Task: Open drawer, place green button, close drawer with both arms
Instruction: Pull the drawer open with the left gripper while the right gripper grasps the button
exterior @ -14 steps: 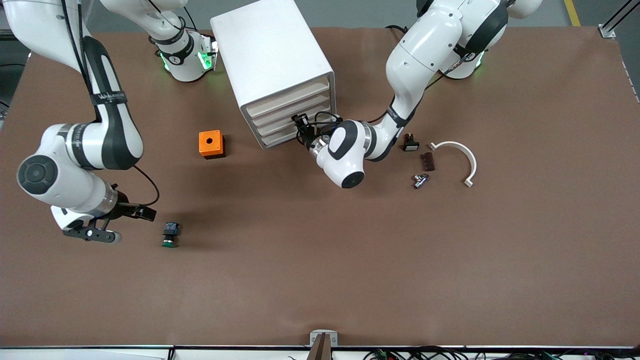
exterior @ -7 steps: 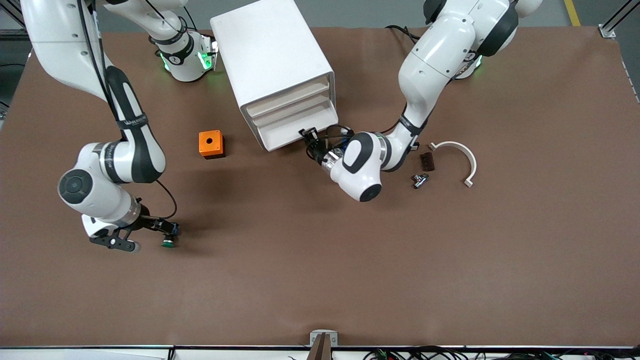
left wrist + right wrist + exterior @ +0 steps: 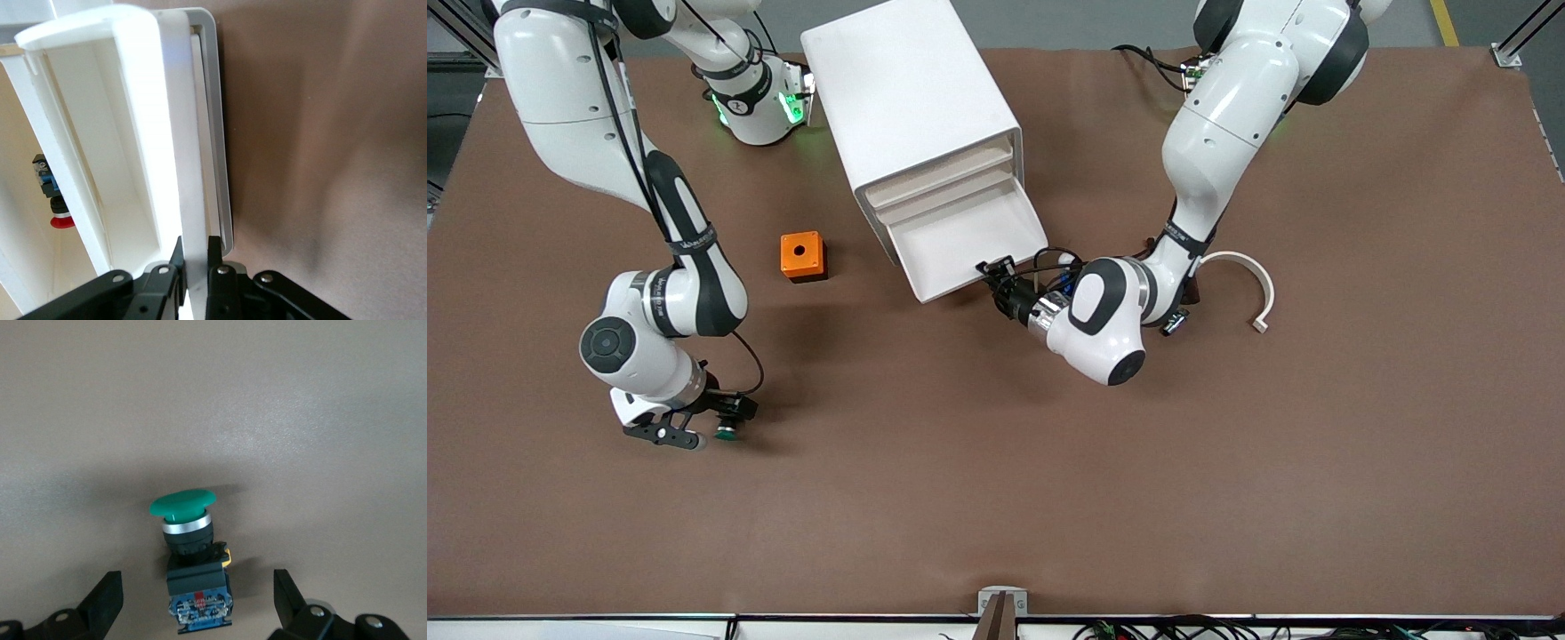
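Green button: the small push button (image 3: pixel 727 433) with a round green cap on a black-and-blue body lies on its side on the brown table (image 3: pixel 996 498), nearest the front camera of all the things, toward the right arm's end.
Button axis: its long axis lies flat on the table; in the right wrist view (image 3: pixel 193 550) the green cap points away from the wrist and the blue base toward it.
Right gripper: the black two-finger right gripper (image 3: pixel 725 418) is low at the button, its fingers (image 3: pixel 100 600) spread wide, one on each side of the body, not touching it.
Left gripper: the black two-finger left gripper (image 3: pixel 996 283) is at the middle of the front edge of the open drawer; its fingers (image 3: pixel 175 277) pinch the drawer's front wall.
Open drawer: the shallow white plastic drawer tray (image 3: pixel 969 238), lowest of the stack, stands pulled well out of the cabinet, its open end toward the front camera; the front view shows nothing in it.
Wrist glimpse: the left wrist view shows a small part with a blue-and-black body and red cap (image 3: pixel 52 200) beside the tray; I cannot tell which compartment holds it.
Orange box: a small orange box with a round hole (image 3: pixel 802 256) sits beside the cabinet, toward the right arm's end.
Loose parts: a curved white plastic clip (image 3: pixel 1249 284) lies near the left arm's wrist.
Cabinet: the white rounded box cabinet (image 3: pixel 911 107) stands farthest, its upper drawers closed.
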Controlling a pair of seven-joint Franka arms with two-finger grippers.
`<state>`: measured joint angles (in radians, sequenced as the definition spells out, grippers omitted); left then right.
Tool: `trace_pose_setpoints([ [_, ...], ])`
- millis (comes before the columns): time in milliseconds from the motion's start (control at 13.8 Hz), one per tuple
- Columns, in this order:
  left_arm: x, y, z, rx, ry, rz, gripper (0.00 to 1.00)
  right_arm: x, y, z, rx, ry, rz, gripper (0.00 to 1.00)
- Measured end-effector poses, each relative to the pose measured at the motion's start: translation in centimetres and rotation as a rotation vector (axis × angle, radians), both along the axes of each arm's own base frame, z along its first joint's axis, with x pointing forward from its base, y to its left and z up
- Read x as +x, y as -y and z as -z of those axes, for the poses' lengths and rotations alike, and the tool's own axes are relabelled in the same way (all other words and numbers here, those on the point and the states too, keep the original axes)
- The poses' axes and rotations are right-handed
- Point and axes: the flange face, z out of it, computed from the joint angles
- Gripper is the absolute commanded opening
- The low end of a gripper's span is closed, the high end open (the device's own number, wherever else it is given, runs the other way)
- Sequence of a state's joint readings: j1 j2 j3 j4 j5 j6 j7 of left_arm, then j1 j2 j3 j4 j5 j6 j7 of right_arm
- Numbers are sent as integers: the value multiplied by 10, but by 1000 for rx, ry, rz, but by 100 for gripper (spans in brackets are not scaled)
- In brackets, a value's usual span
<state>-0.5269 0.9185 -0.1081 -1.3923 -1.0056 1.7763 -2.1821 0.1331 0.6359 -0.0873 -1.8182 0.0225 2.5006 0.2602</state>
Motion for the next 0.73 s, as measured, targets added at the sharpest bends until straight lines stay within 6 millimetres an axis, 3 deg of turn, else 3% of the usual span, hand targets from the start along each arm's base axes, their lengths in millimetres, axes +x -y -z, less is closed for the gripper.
trace_pose_setpoints([
  [145, 6, -5, 0, -17, 36, 5, 40, 0, -2, 1, 0, -1, -2, 85],
  [290, 16, -16, 1, -45, 90, 15, 88, -1, -2, 2, 0, -3, -3, 82],
  [363, 20, -20, 1, -55, 103, 17, 97, -1, -2, 3, 0, -4, -3, 81],
  [581, 31, -33, 1, -60, 119, 3, 99, -1, -2, 4, -1, -6, -5, 79],
  [726, 43, -45, -1, -35, 155, 12, 99, -1, -2, 5, -1, -8, -7, 71],
])
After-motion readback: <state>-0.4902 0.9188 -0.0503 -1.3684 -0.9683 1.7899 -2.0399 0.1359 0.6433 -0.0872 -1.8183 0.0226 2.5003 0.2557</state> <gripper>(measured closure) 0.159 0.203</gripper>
